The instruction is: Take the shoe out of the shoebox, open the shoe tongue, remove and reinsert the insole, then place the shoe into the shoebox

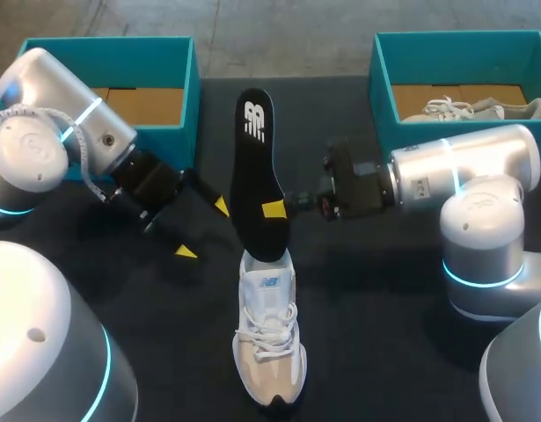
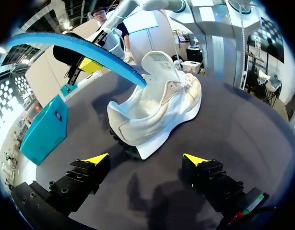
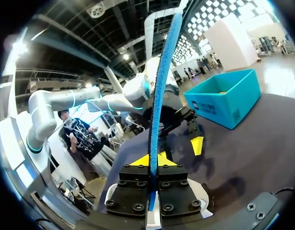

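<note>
Black tabletop (image 1: 384, 352) fills the frame. At the upper left sits the left box (image 1: 103, 61), teal, with a bare brown floor. Just right of it, the left pincer (image 1: 204, 229) is spread wide and holds nothing. In the middle, the black insole (image 1: 257, 167) stands tall, its low end at the opening of the white shoe (image 1: 268, 338) on the tabletop at lower middle. The right pincer (image 1: 283, 207) squeezes the insole's edge. At the upper right, the right box (image 1: 382, 88) holds a second shoe (image 1: 464, 110).
</note>
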Controlling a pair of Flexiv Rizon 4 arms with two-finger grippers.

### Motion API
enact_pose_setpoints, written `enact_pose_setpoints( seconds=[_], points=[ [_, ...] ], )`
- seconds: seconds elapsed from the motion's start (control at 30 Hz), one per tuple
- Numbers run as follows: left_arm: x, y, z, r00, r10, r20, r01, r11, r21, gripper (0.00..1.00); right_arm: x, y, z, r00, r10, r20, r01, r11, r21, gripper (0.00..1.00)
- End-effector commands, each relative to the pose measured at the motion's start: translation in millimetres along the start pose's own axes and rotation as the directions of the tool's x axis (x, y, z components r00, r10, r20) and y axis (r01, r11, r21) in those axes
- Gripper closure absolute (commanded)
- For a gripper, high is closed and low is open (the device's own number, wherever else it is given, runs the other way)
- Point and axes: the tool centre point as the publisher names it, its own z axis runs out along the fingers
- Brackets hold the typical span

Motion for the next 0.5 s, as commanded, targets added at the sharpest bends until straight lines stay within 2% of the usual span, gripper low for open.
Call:
enact_pose_setpoints(
  seconds=[0.03,0.33,0.5],
  points=[
    [-1.7,2.5,3.8,1.0,-0.009,0.002,0.009,1.0,0.005,0.0,-1.4,1.4,0.7,1.0,-0.003,-0.003,0.003,1.0,0.012,1.0],
    [-1.2,2.5,11.2,1.0,-0.026,-0.012,0.026,1.0,0.016,0.0,-8.7,3.9,-1.4,1.0,-0.012,-0.007,0.012,1.0,0.006,1.0],
    [-1.1,2.5,11.5,1.0,-0.027,-0.014,0.027,1.0,0.016,0.0,-9.0,6.7,4.5,1.0,-0.012,-0.014,0.012,1.0,0.003,1.0]
  ],
)
